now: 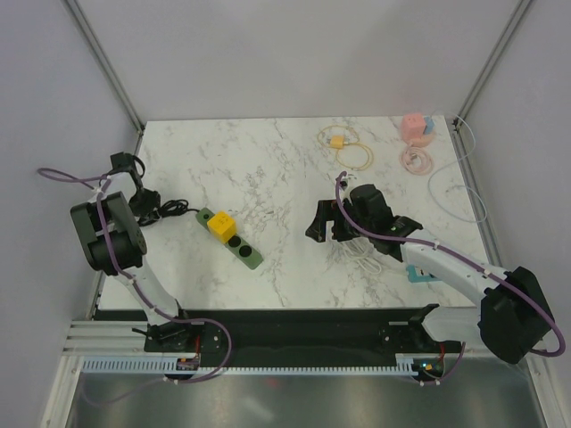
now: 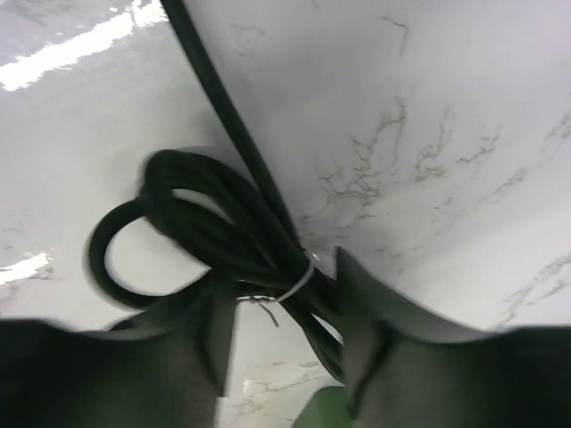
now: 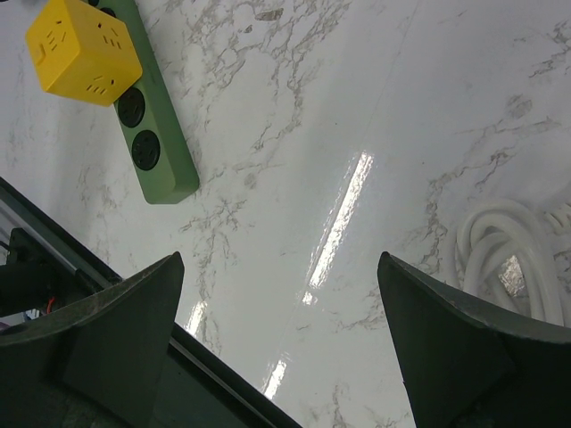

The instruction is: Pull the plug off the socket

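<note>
Two tools: you have one left tool and one right tool, both over the marble desk.
Left tool: its fingers straddle the tied bundle of black cable at the desk's left side. You cannot tell whether they press the bundle or only stand around it.
Right tool: released, jaws spread wide with nothing between them, above bare marble near the desk's middle.
One power strip: green, lying flat on a diagonal between the two arms, with the right tool well apart from it.
One plug: a yellow cube seated in the strip, toward the end nearer the left arm.
Two free sockets: round and black, in a row on the strip past the cube.
One black cable: looped in coils and bound by one white tie.
One white cable: coiled on the desk just beside the right tool.
</note>
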Robot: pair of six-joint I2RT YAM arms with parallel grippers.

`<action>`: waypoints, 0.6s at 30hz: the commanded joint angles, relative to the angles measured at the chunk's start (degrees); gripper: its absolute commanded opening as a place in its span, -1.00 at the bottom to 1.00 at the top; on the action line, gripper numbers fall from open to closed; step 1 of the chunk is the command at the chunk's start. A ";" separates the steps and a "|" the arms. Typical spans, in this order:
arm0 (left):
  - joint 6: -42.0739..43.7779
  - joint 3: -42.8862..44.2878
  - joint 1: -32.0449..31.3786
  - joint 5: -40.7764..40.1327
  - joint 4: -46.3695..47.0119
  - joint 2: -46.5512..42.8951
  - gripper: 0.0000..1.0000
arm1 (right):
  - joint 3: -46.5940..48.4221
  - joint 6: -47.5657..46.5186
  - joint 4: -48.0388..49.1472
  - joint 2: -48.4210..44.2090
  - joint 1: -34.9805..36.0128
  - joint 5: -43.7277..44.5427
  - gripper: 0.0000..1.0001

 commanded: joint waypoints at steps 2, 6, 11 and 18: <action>-3.02 -2.60 -2.64 2.81 0.11 -2.05 -0.28 | 0.69 0.11 2.20 -0.38 0.26 -0.17 0.95; -4.24 -4.71 -8.08 -4.29 0.20 -7.76 -0.95 | 0.60 0.10 2.46 0.06 0.26 -0.17 0.96; -3.63 -4.89 -13.62 -12.47 0.20 -12.61 -0.96 | -0.19 -0.07 2.55 -0.55 0.26 0.00 0.96; -0.83 -4.10 -22.22 -22.31 0.29 -16.31 -0.96 | -0.54 -0.16 2.55 -0.64 0.26 0.18 0.95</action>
